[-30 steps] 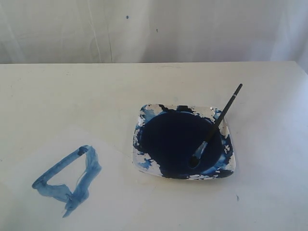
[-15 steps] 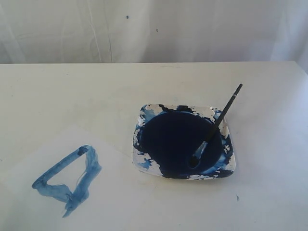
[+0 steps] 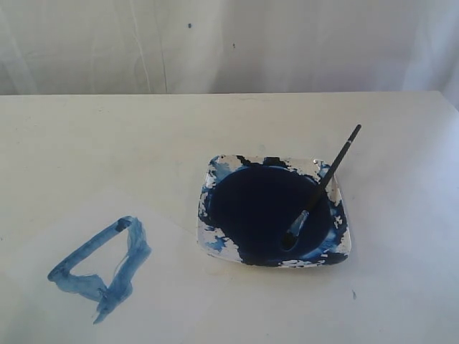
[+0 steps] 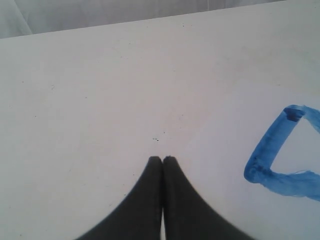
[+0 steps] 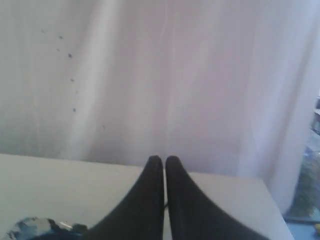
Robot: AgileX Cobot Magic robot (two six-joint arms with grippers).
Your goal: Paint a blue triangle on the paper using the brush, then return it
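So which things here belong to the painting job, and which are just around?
Part of the job:
- blue triangle, painted on the paper
- brush, bristles down in the dish of dark blue paint

Just there:
- table
- white curtain behind it
- left gripper and right gripper, both shut and empty

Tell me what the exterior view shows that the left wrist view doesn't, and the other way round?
Only the exterior view shows the square dish of dark blue paint, with the brush leaning in it, bristles down in the paint. It also shows the blue triangle whole. Only the left wrist view shows the left fingers, black, pressed together and holding nothing. Both show the white table and the blue triangle, though the wrist view cuts it off at the picture's edge.
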